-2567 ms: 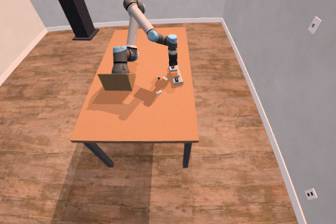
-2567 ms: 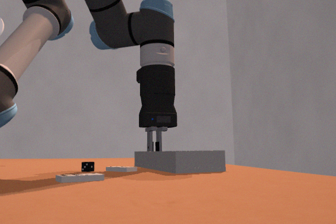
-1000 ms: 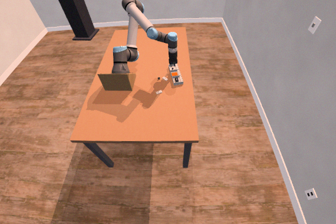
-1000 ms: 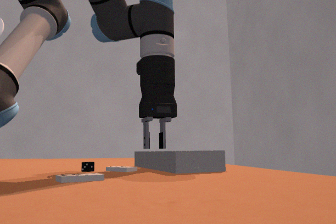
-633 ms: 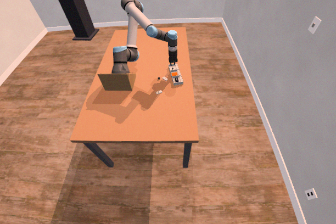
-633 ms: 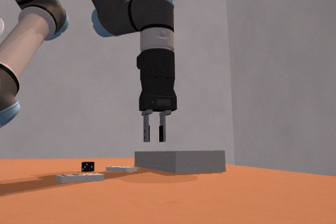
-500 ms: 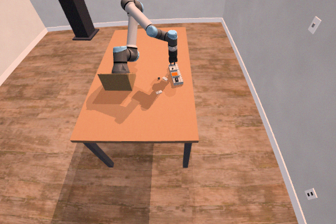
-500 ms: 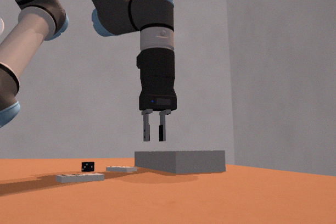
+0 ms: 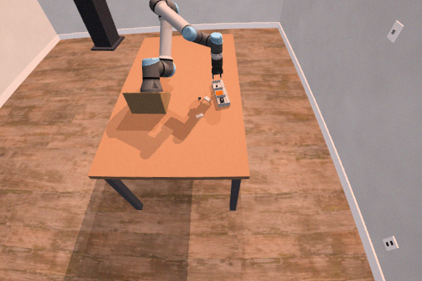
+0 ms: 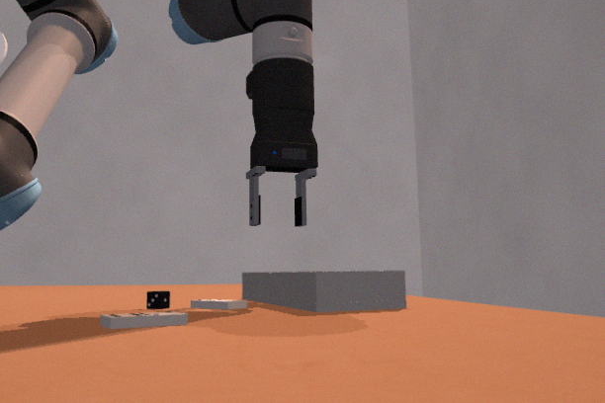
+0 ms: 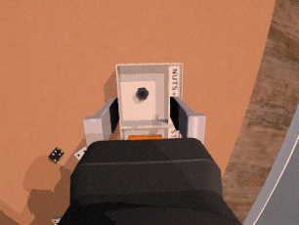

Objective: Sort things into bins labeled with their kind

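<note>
My gripper [image 9: 216, 77] [image 10: 277, 223] [image 11: 144, 108] is open and empty, above the bin labelled "NUTS+" [image 11: 149, 65], whose label is partly cut off. A small dark nut-like piece [image 9: 216, 86] [image 11: 142, 93] lies on that bin's floor. The middle bin holds an orange thing [image 9: 219, 93] [image 11: 145, 138]; its label is mostly hidden. A black thing [image 9: 222, 100] lies in the nearest bin. A black die [image 9: 199, 98] [image 10: 158, 299] [image 11: 56, 155] lies on the table. One white domino-like tile [image 9: 207, 98] [image 10: 218, 304] lies near the bins, another [image 9: 199, 115] [image 10: 143, 320] farther off.
The joined grey bins stand in a row near the right edge of the table [image 9: 172, 164]. A brown upright panel [image 9: 148, 103] stands in front of the arm's base. The arm's shadow falls on the table near the tiles and the die.
</note>
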`<state>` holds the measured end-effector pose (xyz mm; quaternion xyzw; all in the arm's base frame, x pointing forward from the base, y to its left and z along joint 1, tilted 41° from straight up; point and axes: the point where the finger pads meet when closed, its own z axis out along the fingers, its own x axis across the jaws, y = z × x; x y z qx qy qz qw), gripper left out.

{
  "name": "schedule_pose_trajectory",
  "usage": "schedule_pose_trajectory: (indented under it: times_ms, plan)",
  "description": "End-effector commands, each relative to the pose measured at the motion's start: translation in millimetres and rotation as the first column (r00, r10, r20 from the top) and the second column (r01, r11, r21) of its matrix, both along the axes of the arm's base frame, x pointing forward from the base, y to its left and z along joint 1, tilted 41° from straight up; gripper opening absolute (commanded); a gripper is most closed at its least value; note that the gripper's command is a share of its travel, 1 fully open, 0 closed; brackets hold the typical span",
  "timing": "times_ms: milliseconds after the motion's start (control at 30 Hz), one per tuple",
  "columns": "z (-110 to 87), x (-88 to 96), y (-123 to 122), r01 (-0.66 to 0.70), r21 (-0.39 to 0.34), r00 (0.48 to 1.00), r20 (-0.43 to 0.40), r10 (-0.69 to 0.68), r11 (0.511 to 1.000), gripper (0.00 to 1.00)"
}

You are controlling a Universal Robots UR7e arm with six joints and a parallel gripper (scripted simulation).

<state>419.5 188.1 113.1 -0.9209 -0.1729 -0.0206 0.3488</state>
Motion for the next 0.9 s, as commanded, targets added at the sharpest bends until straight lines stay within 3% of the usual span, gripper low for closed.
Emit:
schedule_pose_trajectory:
  times_ms: [0, 867]
  plan:
    - [17.1, 1.8, -14.9, -0.001, 0.0, 1.0, 0.0, 0.001, 1.0, 1.0]
    - [83.6, 9.1, -72.2, -0.001, 0.0, 1.0, 0.0, 0.001, 1.0, 1.0]
